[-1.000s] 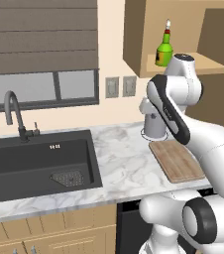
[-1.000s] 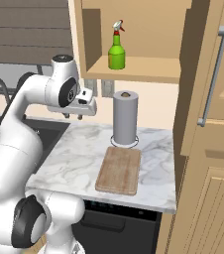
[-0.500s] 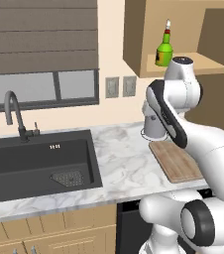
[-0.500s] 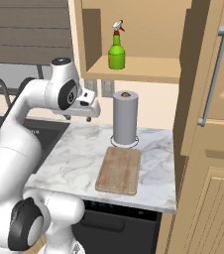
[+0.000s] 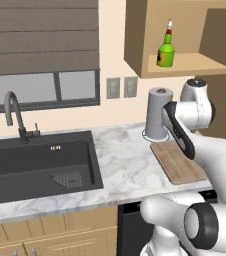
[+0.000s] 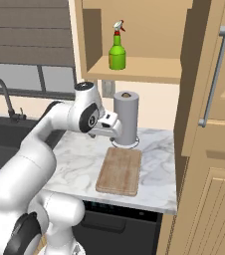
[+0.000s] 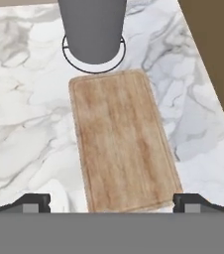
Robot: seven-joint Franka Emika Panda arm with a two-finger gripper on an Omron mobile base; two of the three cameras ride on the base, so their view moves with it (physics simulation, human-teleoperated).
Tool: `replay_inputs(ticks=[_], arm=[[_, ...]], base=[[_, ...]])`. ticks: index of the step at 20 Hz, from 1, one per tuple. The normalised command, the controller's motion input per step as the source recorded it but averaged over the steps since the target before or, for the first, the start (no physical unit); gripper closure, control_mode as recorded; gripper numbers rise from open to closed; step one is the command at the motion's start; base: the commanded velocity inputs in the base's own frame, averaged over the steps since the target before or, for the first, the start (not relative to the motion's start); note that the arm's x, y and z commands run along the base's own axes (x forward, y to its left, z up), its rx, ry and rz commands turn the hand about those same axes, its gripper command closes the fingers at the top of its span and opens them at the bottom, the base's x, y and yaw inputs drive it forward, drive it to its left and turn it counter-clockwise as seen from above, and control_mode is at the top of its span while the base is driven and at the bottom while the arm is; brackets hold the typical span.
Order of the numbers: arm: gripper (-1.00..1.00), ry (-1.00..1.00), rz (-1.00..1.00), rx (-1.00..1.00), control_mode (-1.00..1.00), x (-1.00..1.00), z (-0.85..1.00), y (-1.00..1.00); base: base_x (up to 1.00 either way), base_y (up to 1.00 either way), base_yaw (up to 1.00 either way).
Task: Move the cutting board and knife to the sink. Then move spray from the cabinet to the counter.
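Hovering tool (image 7: 112, 201), jaws spread wide, holding nothing, directly over board (image 7: 121, 141) lying on surface (image 7: 25, 124).

Left base view: from behind-left, facing forward and down over sink (image 5: 40, 160) and surface (image 5: 125, 165).
Right base view: from behind-right, facing the same surface.
Hand view: close, looking down.
Shared: cutting board (image 5: 177, 161) (image 6: 119, 170) (image 7: 121, 141), paper towel roll (image 5: 157, 119) (image 6: 126, 118) (image 7: 92, 29).

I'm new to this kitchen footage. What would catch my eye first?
The white arm bends over the marble counter, its open fingers hanging above a wooden cutting board that lies by a grey paper towel roll. Above, a green spray bottle stands in the open cabinet niche.
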Motion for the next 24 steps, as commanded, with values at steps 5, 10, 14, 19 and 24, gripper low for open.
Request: replay_inputs(ticks=[5, 10, 14, 19, 24], arm=[[-1.00, -0.01, 0.09, 0.00, -1.00, 0.39, -0.19, -0.58], [-1.00, 0.02, 0.12, 0.00, -1.00, 0.53, -0.28, -0.39], [-1.00, 0.18, 0.19, 0.00, -1.00, 0.46, -0.26, -0.41], [-1.00, 0.04, 0.18, 0.00, -1.00, 0.21, -0.21, -0.34], [-1.00, 0.01, 0.04, 0.00, -1.00, 0.13, -0.18, -0.23]], base=[[0.00, 0.00, 0.00], [0.00, 0.00, 0.00], [0.00, 0.00, 0.00], [0.00, 0.00, 0.00], [0.00, 0.00, 0.00]])
